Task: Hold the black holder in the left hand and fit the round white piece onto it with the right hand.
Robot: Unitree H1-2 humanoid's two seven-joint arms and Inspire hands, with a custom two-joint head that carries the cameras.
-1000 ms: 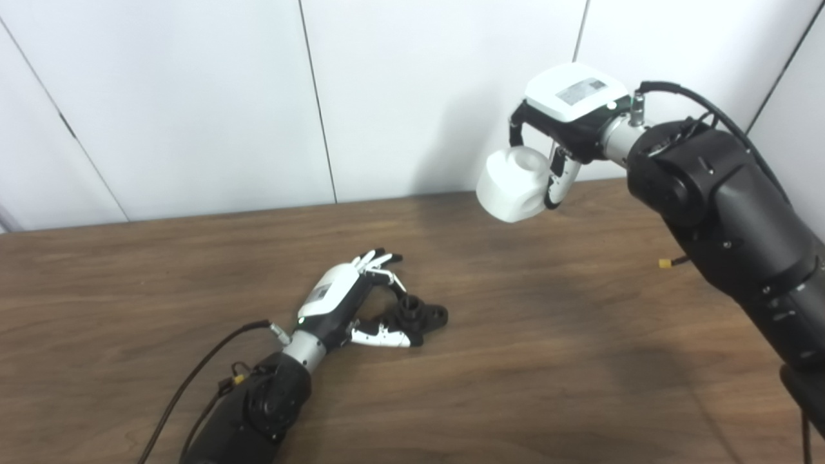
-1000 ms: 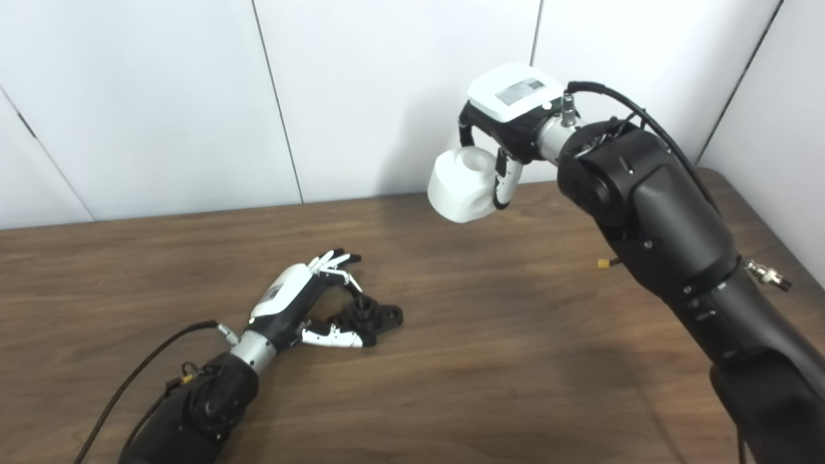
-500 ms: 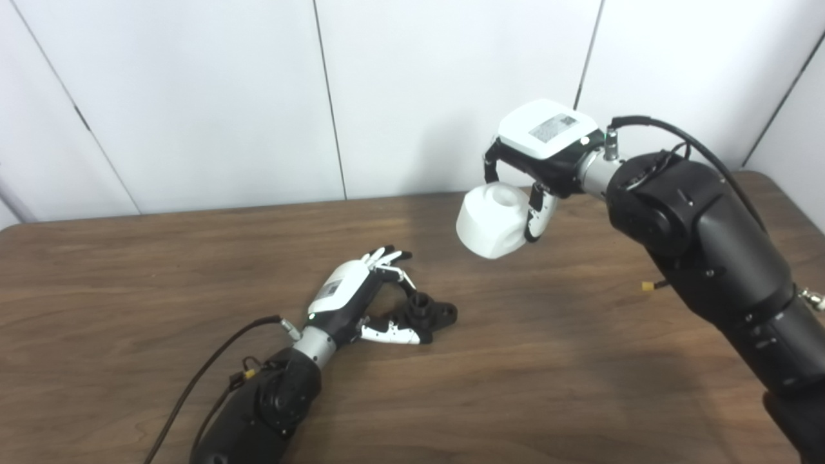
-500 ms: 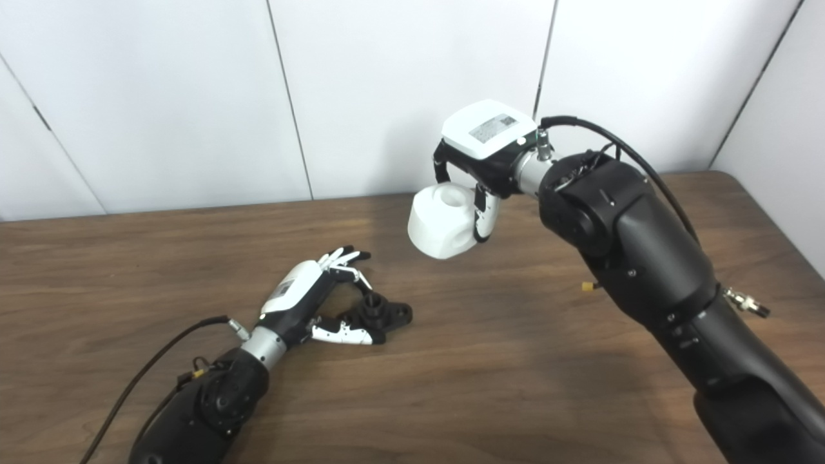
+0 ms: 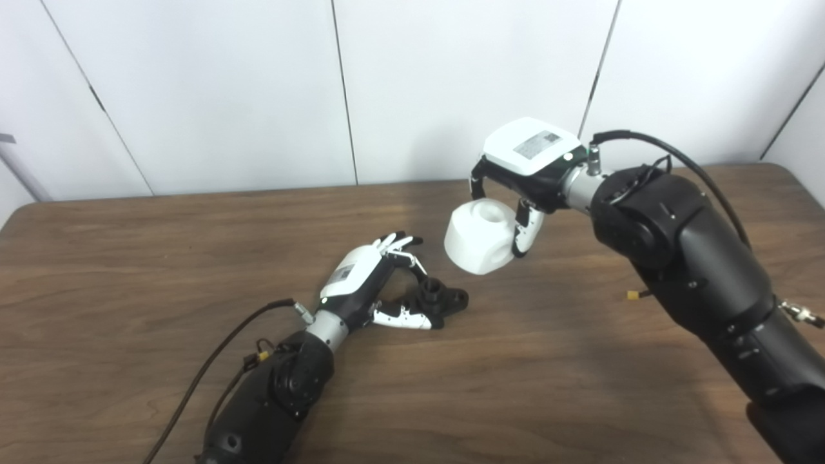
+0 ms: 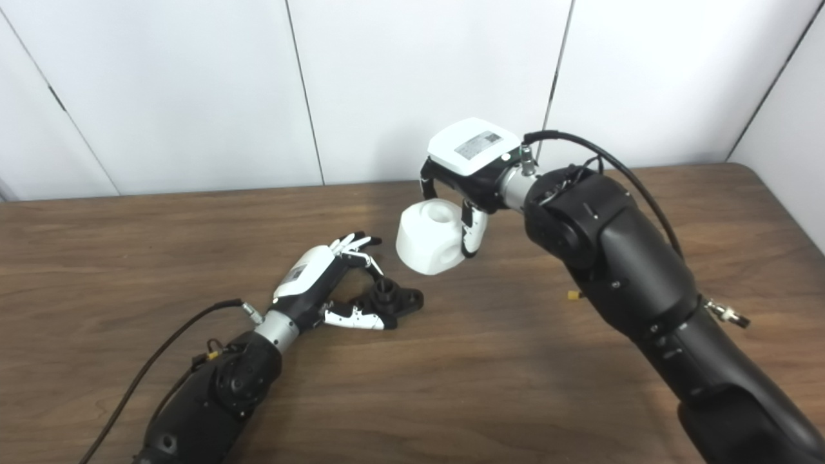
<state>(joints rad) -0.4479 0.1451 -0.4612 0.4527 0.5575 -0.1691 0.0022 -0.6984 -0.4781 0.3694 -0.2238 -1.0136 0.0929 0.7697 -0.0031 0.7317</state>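
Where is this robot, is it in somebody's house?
Probably not a house; more like a lab or test room. Just a bare wooden table, plain white wall panels, and cabled robot arms.

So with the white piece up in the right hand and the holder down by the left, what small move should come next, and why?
Probably carry the round white piece a little further down and left over the black holder. The right hand grips it clear of the table, up and right of the holder's upright post, which the left hand steadies on the table.
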